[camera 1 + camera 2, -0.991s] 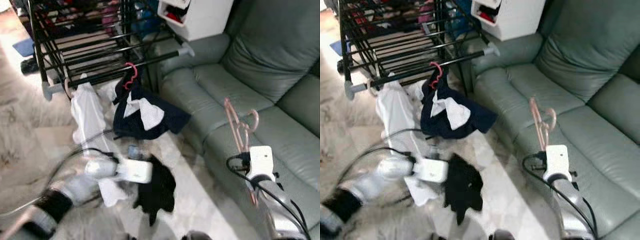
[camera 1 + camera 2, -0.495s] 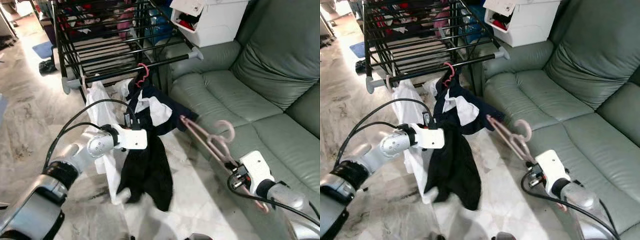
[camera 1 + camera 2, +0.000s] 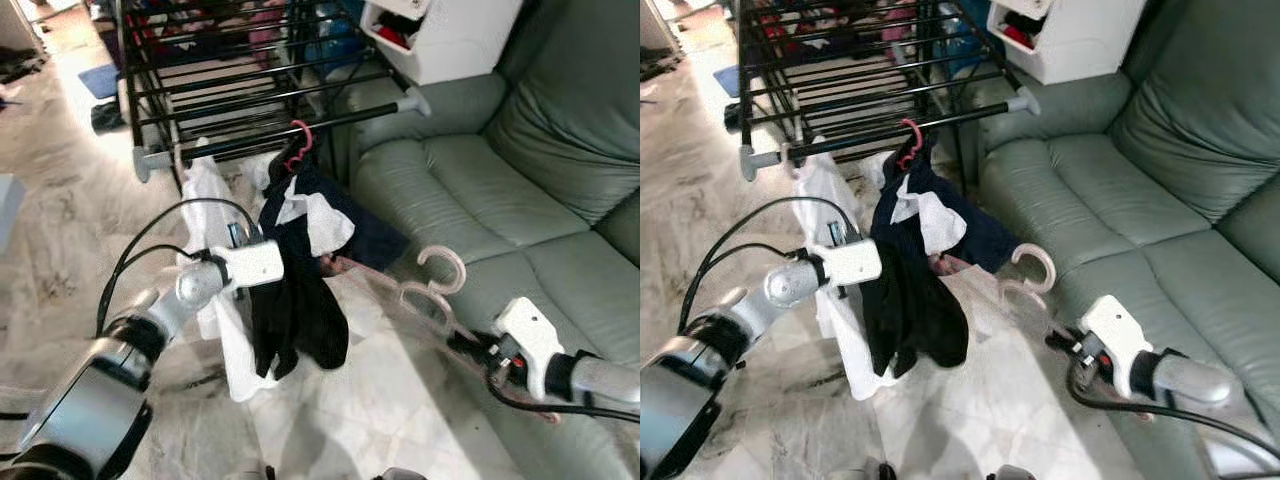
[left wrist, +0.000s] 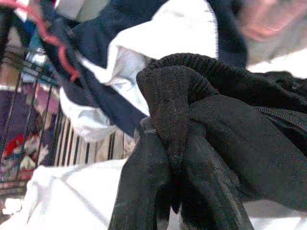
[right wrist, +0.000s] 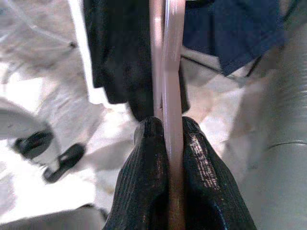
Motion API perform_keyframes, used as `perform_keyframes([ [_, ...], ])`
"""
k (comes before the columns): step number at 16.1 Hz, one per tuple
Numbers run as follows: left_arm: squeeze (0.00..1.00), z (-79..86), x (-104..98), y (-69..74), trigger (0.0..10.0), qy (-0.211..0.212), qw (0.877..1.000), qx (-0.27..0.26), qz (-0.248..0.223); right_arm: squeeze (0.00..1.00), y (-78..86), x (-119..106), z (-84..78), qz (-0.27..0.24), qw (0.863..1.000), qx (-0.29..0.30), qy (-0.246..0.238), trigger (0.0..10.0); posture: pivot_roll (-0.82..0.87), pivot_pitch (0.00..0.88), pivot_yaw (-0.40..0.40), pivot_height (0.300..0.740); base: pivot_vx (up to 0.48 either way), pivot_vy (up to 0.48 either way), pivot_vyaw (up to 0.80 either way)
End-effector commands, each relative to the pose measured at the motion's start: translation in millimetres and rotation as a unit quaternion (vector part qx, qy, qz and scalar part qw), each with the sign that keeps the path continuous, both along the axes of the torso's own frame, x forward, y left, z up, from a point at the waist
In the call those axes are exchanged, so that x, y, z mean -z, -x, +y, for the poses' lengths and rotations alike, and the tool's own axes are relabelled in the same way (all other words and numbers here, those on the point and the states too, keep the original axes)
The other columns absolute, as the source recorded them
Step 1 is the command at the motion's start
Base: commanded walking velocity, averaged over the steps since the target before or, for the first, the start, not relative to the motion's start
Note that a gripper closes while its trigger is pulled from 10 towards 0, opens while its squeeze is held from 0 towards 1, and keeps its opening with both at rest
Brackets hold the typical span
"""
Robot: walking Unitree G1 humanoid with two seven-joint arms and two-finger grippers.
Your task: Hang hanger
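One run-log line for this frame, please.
left gripper: shut on black garment | right gripper: shut on pink hanger | hanger tip near garment | drying rack behind | hanger not yet hung

- A pale marble floor (image 3: pixel 60 230) is seen, with grey veining and bright patches of light.
- A black metal drying rack (image 3: pixel 230 90) is stood on the floor, its bars mostly bare.
- A navy and white garment (image 3: pixel 320 215) is hung from the rack's front bar on a red hanger (image 3: pixel 296 145); a white cloth (image 3: pixel 205 195) is draped beside it.
- A grey-green leather sofa (image 3: pixel 480 190) is set on the floor just beside the rack.
- A white box (image 3: pixel 440 35) is rested on the sofa's arm.
- A dark shoe (image 3: pixel 105 115) and a blue mat (image 3: pixel 100 80) are laid on the floor beyond the rack.
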State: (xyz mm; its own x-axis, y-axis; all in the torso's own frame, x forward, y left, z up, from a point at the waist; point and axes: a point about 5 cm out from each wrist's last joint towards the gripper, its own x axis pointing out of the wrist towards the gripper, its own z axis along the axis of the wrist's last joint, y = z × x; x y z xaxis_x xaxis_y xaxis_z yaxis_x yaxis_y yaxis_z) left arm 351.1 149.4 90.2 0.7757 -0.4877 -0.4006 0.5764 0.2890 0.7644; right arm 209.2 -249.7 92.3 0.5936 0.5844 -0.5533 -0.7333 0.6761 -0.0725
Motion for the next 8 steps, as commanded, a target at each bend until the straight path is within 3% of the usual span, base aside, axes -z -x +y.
perform_keyframes([
  [1,0.0,2.2,-10.5,-7.2,10.0,0.017,1.0,-0.019,-0.015,0.0,1.6,-5.4,1.9,0.002,1.0,-0.018,-0.004,10.0,-0.07,0.0,0.067,0.74,0.0,0.0,0.0],
  [4,0.0,1.1,-4.4,-7.0,10.0,0.015,0.999,-0.031,0.009,0.0,9.1,-6.8,-1.3,0.035,0.998,-0.045,-0.003,10.0,-0.07,0.0,0.071,0.74,0.0,0.0,0.0],
  [8,0.0,-2.9,11.0,4.0,10.0,0.013,0.995,0.007,0.101,0.0,10.8,-8.3,-1.0,0.067,0.995,-0.079,-0.002,10.0,-0.07,0.0,0.068,0.74,0.0,0.0,0.0],
])
